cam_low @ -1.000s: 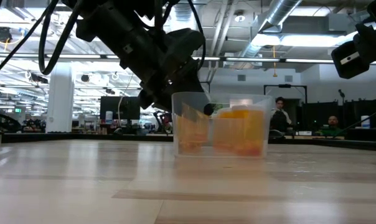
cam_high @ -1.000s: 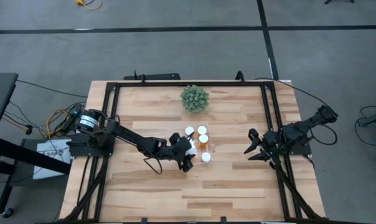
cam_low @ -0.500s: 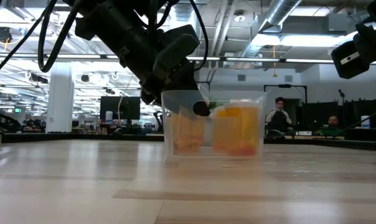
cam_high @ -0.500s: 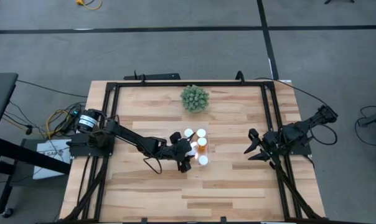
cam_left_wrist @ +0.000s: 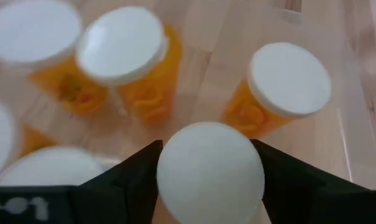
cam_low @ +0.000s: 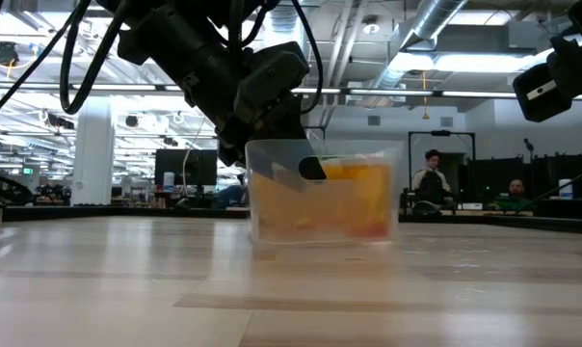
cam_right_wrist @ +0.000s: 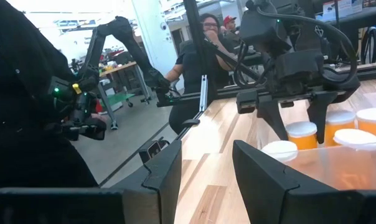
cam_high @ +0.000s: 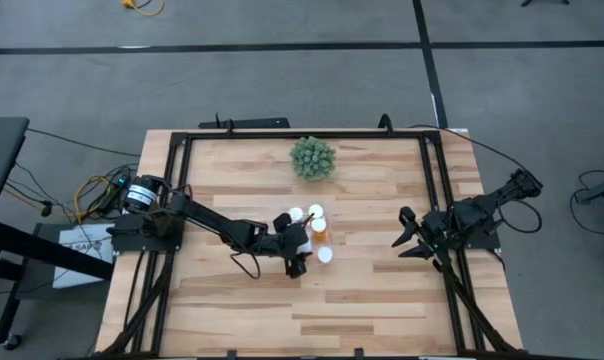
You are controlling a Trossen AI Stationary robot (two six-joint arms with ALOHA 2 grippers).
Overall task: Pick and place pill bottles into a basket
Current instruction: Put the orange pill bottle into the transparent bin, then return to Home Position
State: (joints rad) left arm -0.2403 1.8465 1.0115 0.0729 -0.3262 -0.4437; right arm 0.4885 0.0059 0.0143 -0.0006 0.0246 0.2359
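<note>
Six white caps counted in the left wrist view, the nearest belonging to the pill bottle (cam_left_wrist: 211, 180) pinched between the two dark fingers of the left gripper (cam_left_wrist: 206, 149), clamped on the cap's rim from either side. Judged light, stiff and smooth: thin hard plastic, so easily lifted but apt to twist or slip if squeezed off-centre. Best taken as here, squarely across the cap or just under it on the amber body, where the sides run parallel. Just beyond, five more pill bottles (cam_left_wrist: 122, 46) standing upright and close together, some near enough to be knocked over by a careless finger. All of them, as far as can be told, inside the basket (cam_low: 257, 193), with the held one low between its clear walls and seemingly ready to be let go. Worth treating that bin as light and slippery too: glossy, thin-walled, likely to skate over the wooden table (cam_high: 362, 300) if nudged from inside. Farther off from the basket, toward the table's back edge, a green spiky plant ball (cam_high: 313, 158), well apart and no part of the job. Farthest from the basket, at the table's right side, the right gripper (cam_high: 404, 240), waiting with fingers spread and nothing between them.
</note>
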